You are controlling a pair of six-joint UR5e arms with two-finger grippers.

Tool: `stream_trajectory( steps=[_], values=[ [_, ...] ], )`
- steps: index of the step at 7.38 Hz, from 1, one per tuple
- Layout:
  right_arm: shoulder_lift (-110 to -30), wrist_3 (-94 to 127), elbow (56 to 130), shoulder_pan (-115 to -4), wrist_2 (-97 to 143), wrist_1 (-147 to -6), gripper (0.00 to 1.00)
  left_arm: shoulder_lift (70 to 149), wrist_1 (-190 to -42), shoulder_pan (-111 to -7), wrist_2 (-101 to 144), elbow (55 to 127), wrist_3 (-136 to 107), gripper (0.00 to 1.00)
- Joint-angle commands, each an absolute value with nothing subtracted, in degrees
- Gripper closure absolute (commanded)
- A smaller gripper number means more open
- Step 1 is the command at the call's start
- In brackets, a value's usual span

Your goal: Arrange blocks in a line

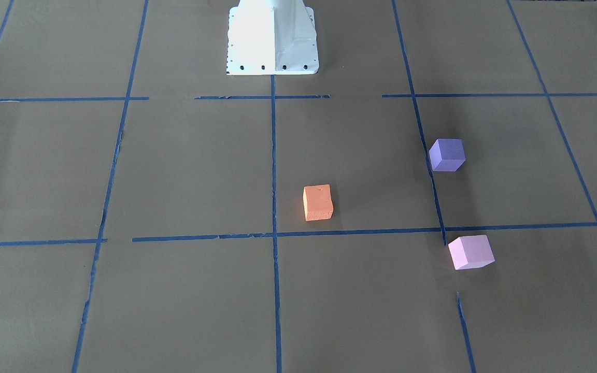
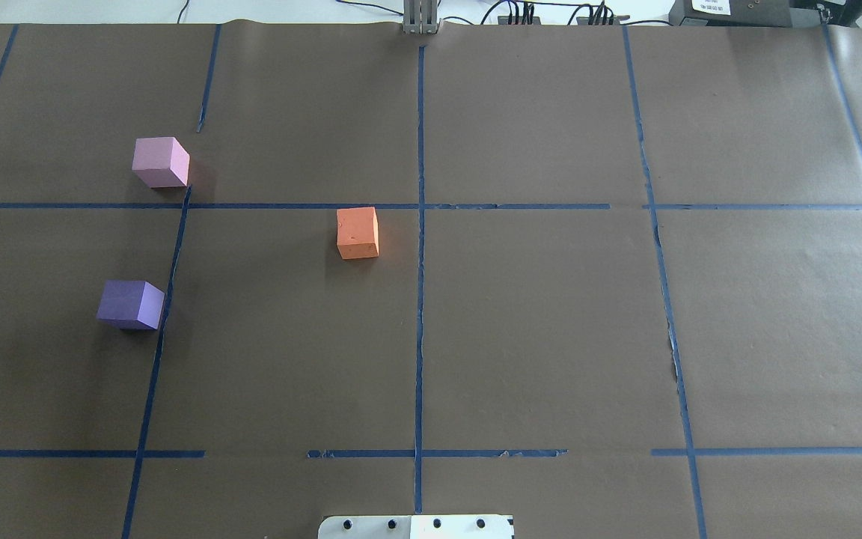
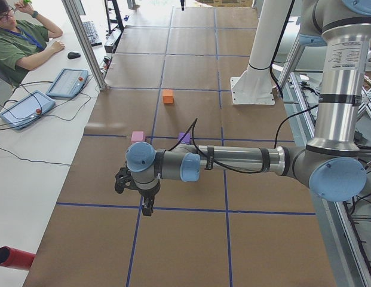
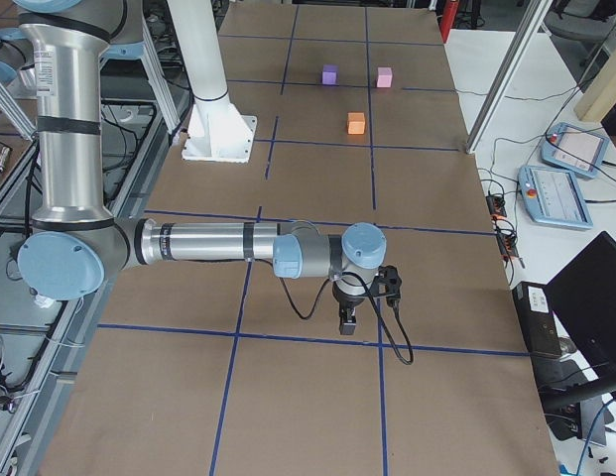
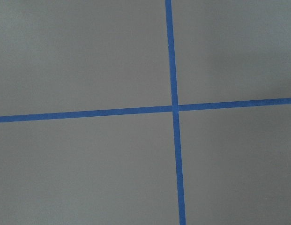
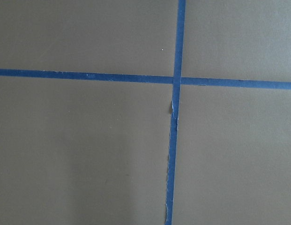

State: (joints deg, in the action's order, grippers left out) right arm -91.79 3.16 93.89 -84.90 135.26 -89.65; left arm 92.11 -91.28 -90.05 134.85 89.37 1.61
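The orange block (image 2: pixel 358 233) sits near the table's middle, also in the front view (image 1: pixel 317 202). The purple block (image 2: pixel 131 304) lies on the robot's left, but on the right in the front view (image 1: pixel 447 154). The light pink block (image 2: pixel 161 162) lies farther out on the left, but on the right in the front view (image 1: pixel 470 252). All three stand apart on the brown paper. My left gripper (image 3: pixel 147 208) shows only in the left side view and my right gripper (image 4: pixel 348 322) only in the right side view, both far from the blocks. I cannot tell whether they are open or shut.
Blue tape lines grid the brown paper (image 2: pixel 536 314). The white robot base (image 1: pixel 272 39) stands at the table's near edge. An operator (image 3: pixel 18 39) sits at a side desk with tablets (image 3: pixel 66 82). The wrist views show only paper and tape crosses (image 5: pixel 175 108).
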Motion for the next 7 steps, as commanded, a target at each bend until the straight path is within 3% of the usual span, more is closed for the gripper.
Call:
stream_trajectory(
  steps=[1, 4, 7],
  values=[
    [-91.8, 3.2, 93.9, -84.9, 135.4, -89.6, 0.00, 92.3, -90.2, -90.0, 134.9, 90.3, 1.9, 0.00],
    [-91.8, 3.2, 94.0, -84.9, 135.4, -89.6, 0.00, 93.7, -90.1, -89.9, 134.8, 92.8, -0.2, 0.00],
    [-91.8, 3.2, 94.0, -84.9, 135.3, -89.6, 0.00, 94.7, -88.5, -83.9, 134.8, 105.1, -15.8, 0.00]
  ],
)
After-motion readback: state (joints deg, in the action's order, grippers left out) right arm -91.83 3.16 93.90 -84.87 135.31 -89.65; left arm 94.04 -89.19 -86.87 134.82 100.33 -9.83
